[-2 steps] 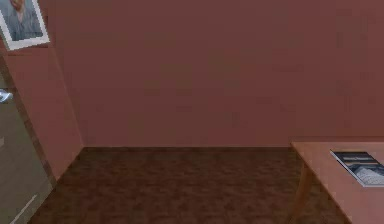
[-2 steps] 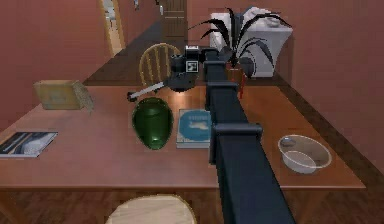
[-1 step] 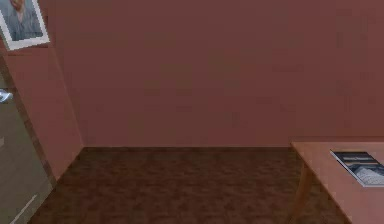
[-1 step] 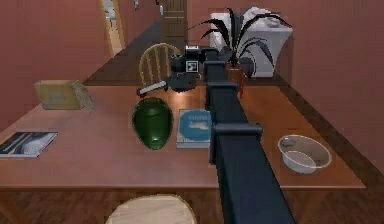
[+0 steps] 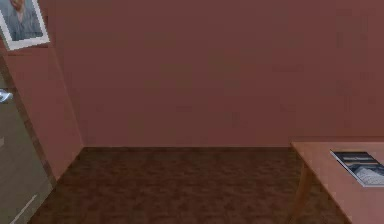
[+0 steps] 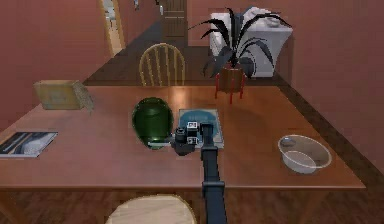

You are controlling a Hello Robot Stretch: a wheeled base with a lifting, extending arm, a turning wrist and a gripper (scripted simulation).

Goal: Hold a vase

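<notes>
A dark green round vase (image 6: 152, 120) stands on the wooden table (image 6: 110, 160), near its middle, in the arm side view. The arm's dark bar rises from the bottom edge to two white marked squares just right of the vase. The gripper (image 6: 174, 144) sits low beside the vase's right flank. I cannot tell whether it touches the vase or holds anything, since the vase rests on the tabletop.
A flat teal object (image 6: 205, 122) lies behind the gripper. On the table are a pale bowl (image 6: 305, 152), a potted plant (image 6: 232, 62), a box (image 6: 65, 95) and a magazine (image 6: 25, 143). Chairs (image 6: 162, 65) stand at the far and near sides. Ahead lie bare floor (image 5: 180, 185) and a red wall.
</notes>
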